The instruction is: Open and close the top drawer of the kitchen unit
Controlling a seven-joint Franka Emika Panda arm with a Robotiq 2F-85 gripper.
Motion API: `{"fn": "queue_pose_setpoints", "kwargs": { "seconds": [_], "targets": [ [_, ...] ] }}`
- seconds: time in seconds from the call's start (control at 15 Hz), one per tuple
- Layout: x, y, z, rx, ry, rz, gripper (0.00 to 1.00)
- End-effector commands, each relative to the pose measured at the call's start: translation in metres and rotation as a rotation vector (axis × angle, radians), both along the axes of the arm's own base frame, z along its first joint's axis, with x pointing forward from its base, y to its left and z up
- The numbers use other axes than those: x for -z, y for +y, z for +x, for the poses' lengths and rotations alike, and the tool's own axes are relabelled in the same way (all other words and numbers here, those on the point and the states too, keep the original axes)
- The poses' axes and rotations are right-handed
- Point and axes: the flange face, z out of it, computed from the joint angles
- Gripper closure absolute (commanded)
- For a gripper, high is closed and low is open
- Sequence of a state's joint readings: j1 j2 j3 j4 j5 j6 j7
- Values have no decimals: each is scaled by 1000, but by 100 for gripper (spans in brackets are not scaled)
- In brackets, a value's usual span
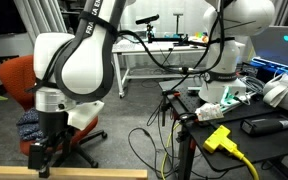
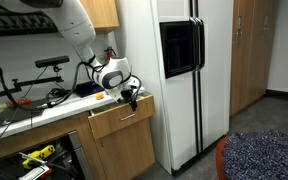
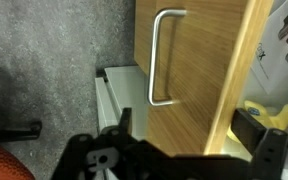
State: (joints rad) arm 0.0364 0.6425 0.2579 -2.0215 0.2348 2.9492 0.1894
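Note:
The top drawer (image 2: 119, 121) of the wooden kitchen unit stands pulled out a little beside the white fridge. In the wrist view its wood front (image 3: 189, 70) carries a metal bar handle (image 3: 162, 55). Its pale top edge (image 3: 234, 90) runs between my fingers. My gripper (image 3: 189, 125) is open, one finger in front of the drawer face and the other behind the front panel, over the inside. In both exterior views the gripper (image 2: 131, 97) (image 1: 44, 153) hangs just over the drawer's front edge, whose pale wood rim (image 1: 74, 174) shows at the bottom.
A white fridge (image 2: 184, 70) stands right next to the unit. An orange chair (image 1: 19, 85) is behind the arm. A yellow object (image 3: 269, 110) lies inside the drawer. The worktop (image 2: 34, 110) holds cables and tools. A lower cabinet front (image 2: 124, 150) is below the drawer.

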Motion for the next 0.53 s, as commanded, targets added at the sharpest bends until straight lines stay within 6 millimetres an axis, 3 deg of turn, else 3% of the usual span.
{"fn": "queue_pose_setpoints", "kwargs": {
  "seconds": [0.0,0.47],
  "targets": [
    [10,-3,10,-37,36,-51,0],
    [5,-37,8,-12,57,-279,0]
  ]
}}
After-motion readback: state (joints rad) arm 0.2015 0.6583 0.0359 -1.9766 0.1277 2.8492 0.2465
